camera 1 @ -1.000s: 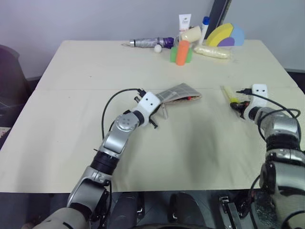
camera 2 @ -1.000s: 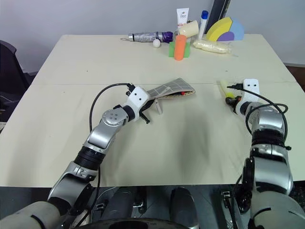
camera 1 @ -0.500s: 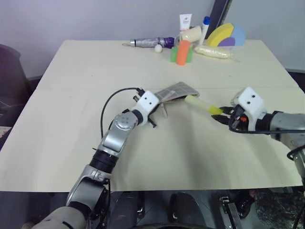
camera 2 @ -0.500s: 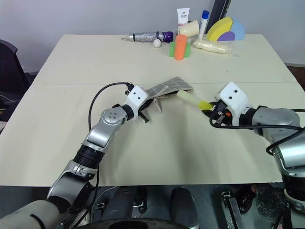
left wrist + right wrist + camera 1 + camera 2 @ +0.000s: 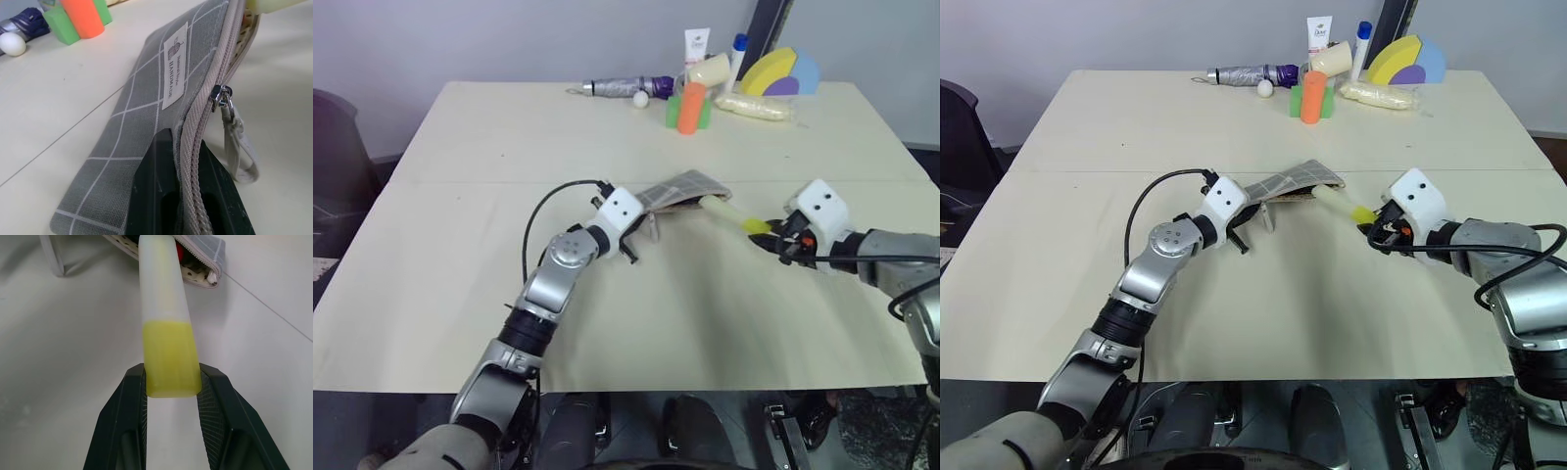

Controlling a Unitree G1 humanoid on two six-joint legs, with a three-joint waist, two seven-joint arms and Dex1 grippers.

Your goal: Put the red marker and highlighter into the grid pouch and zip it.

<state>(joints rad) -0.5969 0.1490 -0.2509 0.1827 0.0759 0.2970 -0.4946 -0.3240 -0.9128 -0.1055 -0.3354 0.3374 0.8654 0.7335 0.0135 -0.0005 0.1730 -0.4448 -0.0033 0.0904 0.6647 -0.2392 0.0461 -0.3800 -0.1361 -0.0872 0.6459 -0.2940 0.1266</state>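
Pale-yellow highlighter (image 5: 1344, 207), clamped by its cap in the right claw (image 5: 1374, 230), points up-left at frame centre, its tip at the grid pouch (image 5: 1288, 182) mouth. The left claw (image 5: 182, 196) is clamped on the pouch's zipper edge, so the push runs along the highlighter's long axis.

Looking soft and woven: grid pouch (image 5: 146, 93) cloth. Shining: metal zipper pull (image 5: 221, 97). Looking smooth, frosted: plastic highlighter (image 5: 166, 328).

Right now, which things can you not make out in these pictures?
- Red marker: in the right wrist view a bit of red shows in the mouth of the grid pouch; the highlighter and the fabric hide the rest.
- Highlighter's far tip: whether it has entered the pouch is unclear; the top edge cuts it off.
- Label: the small print above "HANDMADE" is too small.
- Tube at the table's far edge: print too small.
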